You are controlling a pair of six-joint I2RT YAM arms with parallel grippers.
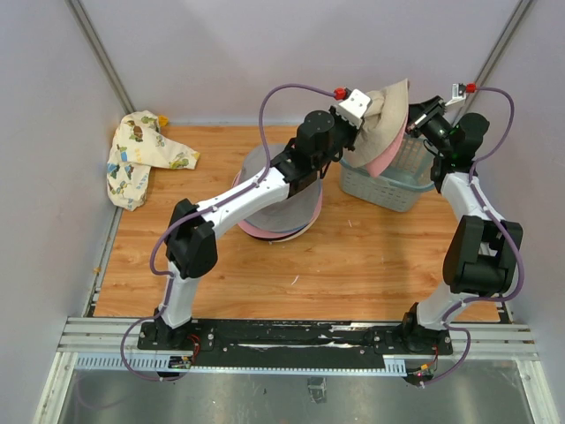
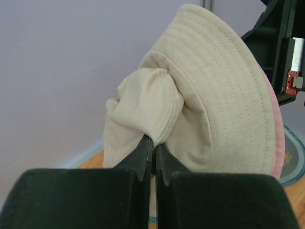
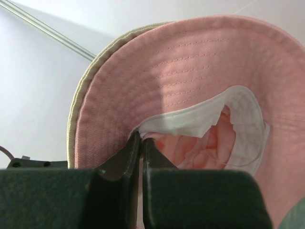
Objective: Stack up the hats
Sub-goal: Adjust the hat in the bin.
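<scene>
Left gripper (image 2: 153, 143) clamped on the crown of the cream hat (image 2: 224, 95). Right gripper (image 3: 140, 139) clamped on the pink inner side of the same hat, above the basket (image 1: 388, 187).

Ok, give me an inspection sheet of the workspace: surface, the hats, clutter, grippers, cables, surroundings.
Surface: wooden tabletop, light planks.
Job's things: cream hat with a pink inner side held up above the basket; stack of hats, grey on top with a pink brim showing below, under the left arm.
Clutter: slatted basket at right rear; crumpled printed fabric at left rear, possibly another hat.
Grippers: left gripper shut on the cream hat's crown; right gripper shut on the same hat's pink inner rim.
Cables: purple cables looped along both arms.
Surroundings: pale walls; metal rail at the near edge.
</scene>
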